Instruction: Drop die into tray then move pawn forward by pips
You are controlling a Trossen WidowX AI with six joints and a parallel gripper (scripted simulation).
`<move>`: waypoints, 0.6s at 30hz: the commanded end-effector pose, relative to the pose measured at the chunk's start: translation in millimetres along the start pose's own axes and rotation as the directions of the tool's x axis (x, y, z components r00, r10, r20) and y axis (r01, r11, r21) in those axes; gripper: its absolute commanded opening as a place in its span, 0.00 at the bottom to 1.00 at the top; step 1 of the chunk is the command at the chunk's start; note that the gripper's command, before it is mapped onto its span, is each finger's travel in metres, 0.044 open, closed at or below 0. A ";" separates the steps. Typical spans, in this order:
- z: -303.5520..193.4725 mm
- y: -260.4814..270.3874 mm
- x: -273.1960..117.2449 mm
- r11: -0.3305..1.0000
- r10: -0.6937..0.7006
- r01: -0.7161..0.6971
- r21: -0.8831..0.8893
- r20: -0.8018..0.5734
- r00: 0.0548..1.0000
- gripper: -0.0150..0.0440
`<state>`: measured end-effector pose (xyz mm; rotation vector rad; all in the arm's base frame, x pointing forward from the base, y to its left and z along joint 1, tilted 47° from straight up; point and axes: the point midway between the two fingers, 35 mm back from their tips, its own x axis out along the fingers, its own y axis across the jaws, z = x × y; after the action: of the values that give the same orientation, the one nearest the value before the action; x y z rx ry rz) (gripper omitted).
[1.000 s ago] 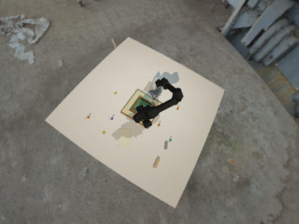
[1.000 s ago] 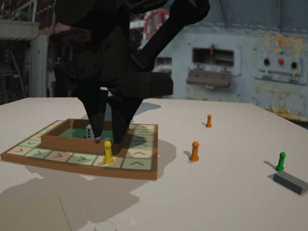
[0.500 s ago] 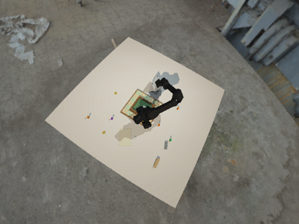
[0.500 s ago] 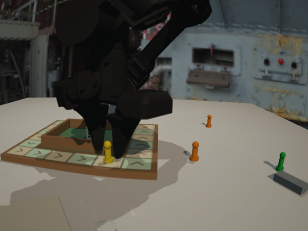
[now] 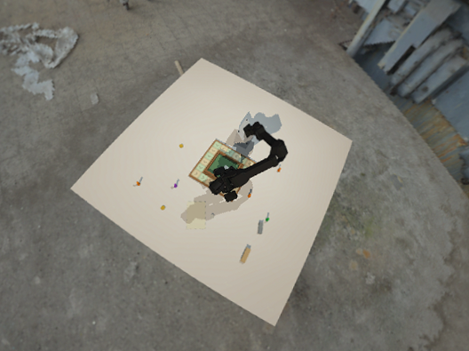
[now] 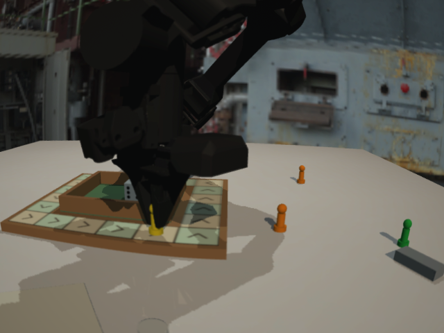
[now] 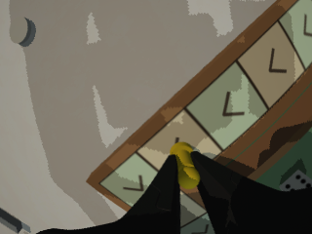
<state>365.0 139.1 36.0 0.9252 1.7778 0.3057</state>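
- Clamping the yellow pawn [image 6: 155, 229] [image 7: 187, 176], the gripper [image 5: 223, 183] [image 6: 157, 223] [image 7: 182, 159] is pressing its fingers in from opposite sides.
- The pawn is standing on a tan square of the board [image 5: 199, 163] [image 6: 200, 250] [image 7: 141, 136], just beside the pale green corner square [image 6: 198, 235] [image 7: 128, 179].
- The die [image 6: 129, 190] [image 7: 298, 182] is resting inside the tray [image 5: 217, 158] [image 6: 96, 207] [image 7: 258, 161], partly hidden behind the fingers in the exterior view; its top count is not reading clearly.
- The black arm [image 5: 259, 168] [image 6: 233, 60] is reaching over the board, covering part of it from above.
- Two orange pawns are standing on the table [image 5: 136, 152] [image 6: 322, 286] [image 7: 73, 49] beyond the board: the nearer orange pawn [image 5: 249, 194] [image 6: 280, 218] is sitting near the board's edge, the farther orange pawn [image 5: 279, 169] [image 6: 301, 175] well apart from it.
- A green pawn [image 5: 267, 219] [image 6: 405, 233] is standing upright just beside a dark grey block [image 5: 260, 227] [image 6: 417, 263], which is lying flat.
- A tan block [image 5: 245, 254] is lying farther out on the table.
- A pale yellow sheet [image 5: 199, 221] [image 6: 46, 308] is lying near the board, partly under the arm's shadow.
- A purple piece [image 5: 175, 185] and another orange piece [image 5: 139, 183] are resting off to one side of the board.
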 end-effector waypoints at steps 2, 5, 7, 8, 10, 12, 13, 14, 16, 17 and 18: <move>0.1 0.5 -0.6 1.000 0.004 -0.004 0.003 -0.001 1.000 0.25; 2.3 1.2 -13.1 1.000 0.002 -0.002 0.003 0.002 1.000 0.25; 3.7 1.7 -23.9 1.000 0.000 0.000 0.003 0.003 1.000 0.25; 4.3 1.9 -29.4 1.000 -0.001 0.001 0.004 0.004 1.000 0.25; 5.1 2.1 -40.3 1.000 -0.002 0.002 0.004 0.005 1.000 0.25; 5.5 2.2 -51.4 1.000 -0.003 0.003 0.004 0.005 1.000 0.25; 5.5 2.2 -56.9 1.000 -0.003 0.003 0.004 0.005 1.000 0.25; 5.4 2.2 -62.5 1.000 -0.004 0.004 0.004 0.006 1.000 0.25; 4.9 2.0 -73.6 1.000 -0.004 0.004 0.004 0.005 1.000 0.25; 4.5 1.9 -79.2 1.000 -0.004 0.004 0.005 0.005 1.000 0.25; 4.0 1.8 -84.8 1.000 -0.004 0.004 0.005 0.005 1.000 0.25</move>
<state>378.6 95.1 78.7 0.9296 1.7812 0.2970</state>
